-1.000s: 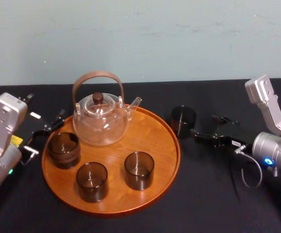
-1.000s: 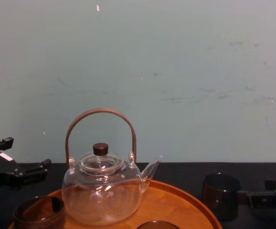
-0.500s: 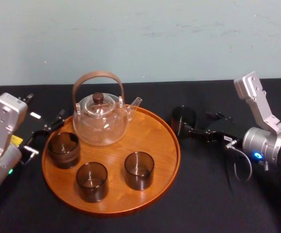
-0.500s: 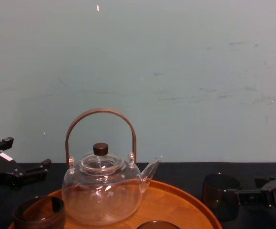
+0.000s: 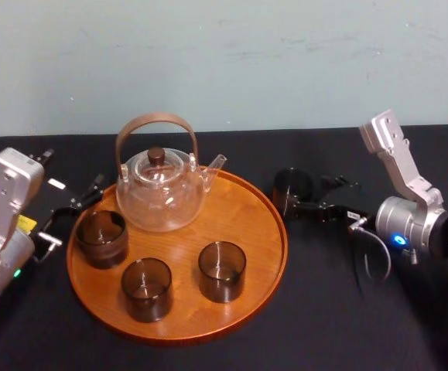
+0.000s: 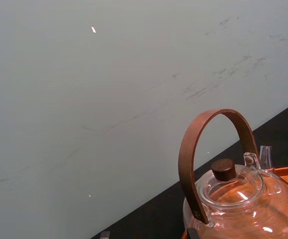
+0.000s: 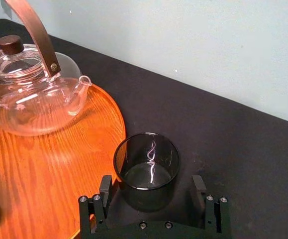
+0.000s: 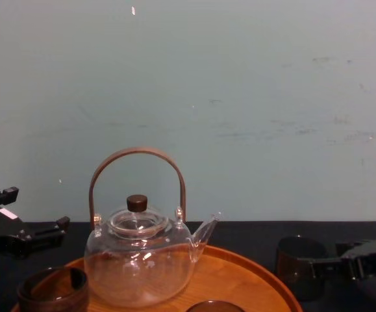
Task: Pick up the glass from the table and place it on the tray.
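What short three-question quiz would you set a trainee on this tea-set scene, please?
1. True or false: the glass nearest the right gripper stands on the tray.
2. How many dark glasses share the tray with the teapot? A two, B three, C four.
3. Fill in: with the left gripper parked left of the tray, the right gripper has its fingers ___ on either side of that glass.

Key: 1 false, it stands on the table just right of the tray; 2 B; 3 open.

The tray (image 5: 251, 232) lies bare right of the teapot (image 5: 160, 195).
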Tool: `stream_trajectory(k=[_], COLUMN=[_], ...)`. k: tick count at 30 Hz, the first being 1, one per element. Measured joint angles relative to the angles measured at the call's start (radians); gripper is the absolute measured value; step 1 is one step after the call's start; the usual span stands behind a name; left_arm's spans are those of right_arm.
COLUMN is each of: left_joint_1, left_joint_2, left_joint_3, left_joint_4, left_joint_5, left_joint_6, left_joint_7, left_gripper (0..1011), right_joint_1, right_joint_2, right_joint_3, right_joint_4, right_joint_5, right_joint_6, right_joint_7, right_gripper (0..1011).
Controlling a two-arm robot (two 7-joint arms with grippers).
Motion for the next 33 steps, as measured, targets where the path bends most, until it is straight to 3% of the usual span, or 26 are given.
stream_trajectory(k=[33], left_joint_1=[0.0], left_joint_2=[0.0], left_joint_3=[0.0], left_joint_4=[0.0], left_joint_5=[0.0], left_joint_6=[0.0], left_joint_7=[0.0], left_gripper=[1001], right_joint_1=[0.079], right_joint_2=[-0.076], right_joint_3=[-0.008], right_joint_4=[0.114], right_joint_5=[-0.056], right_joint_6=[-0.017], right_joint_7=[0.026], right_gripper=[1002])
